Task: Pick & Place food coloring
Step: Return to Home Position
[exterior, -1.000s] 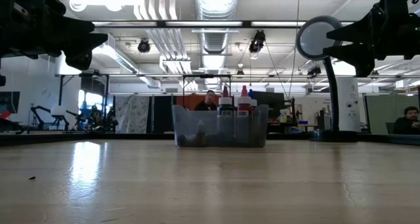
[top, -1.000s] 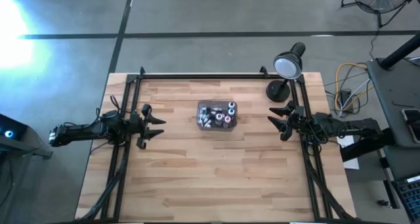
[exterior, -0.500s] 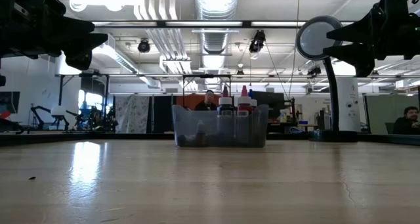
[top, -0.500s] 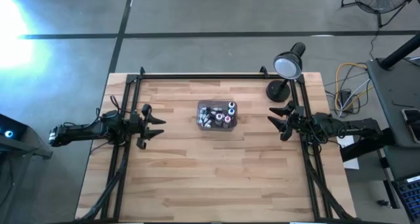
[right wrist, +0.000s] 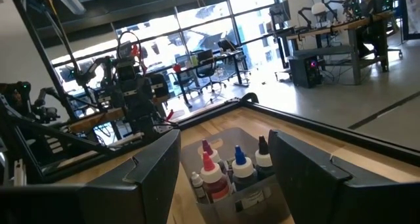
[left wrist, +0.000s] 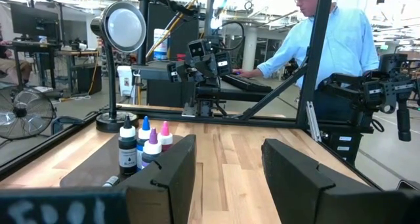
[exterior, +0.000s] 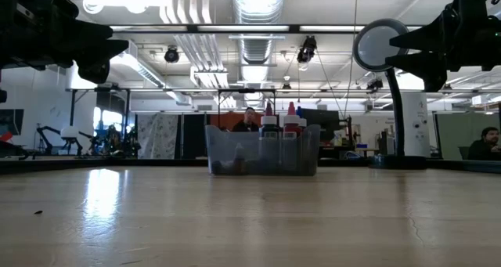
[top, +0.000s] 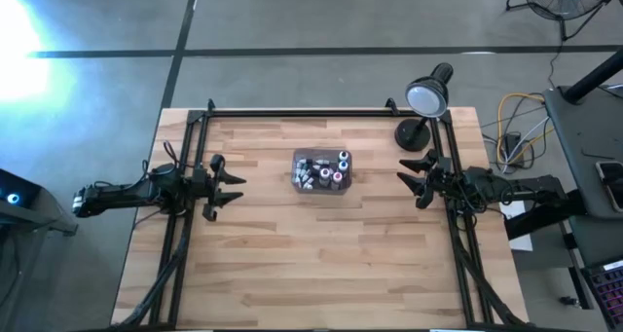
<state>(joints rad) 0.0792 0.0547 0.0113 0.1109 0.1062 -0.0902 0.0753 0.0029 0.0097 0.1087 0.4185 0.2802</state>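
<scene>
A clear grey tray (top: 321,170) stands on the table's middle, toward the far side, holding several small food coloring bottles (top: 335,172). Some stand upright, with blue, red and pink tips (right wrist: 216,165) (left wrist: 147,142); others lie on the tray's floor. My left gripper (top: 234,189) hovers open at the table's left edge, pointing level toward the tray. My right gripper (top: 407,179) hovers open at the right edge, also pointing level at the tray. Neither has anything between its fingers (left wrist: 226,175) (right wrist: 226,165).
A black desk lamp (top: 424,103) stands at the far right corner. A black frame rail (top: 302,112) runs round the table's far and side edges. Bare wood lies in front of the tray. A person (left wrist: 328,46) stands beyond the table.
</scene>
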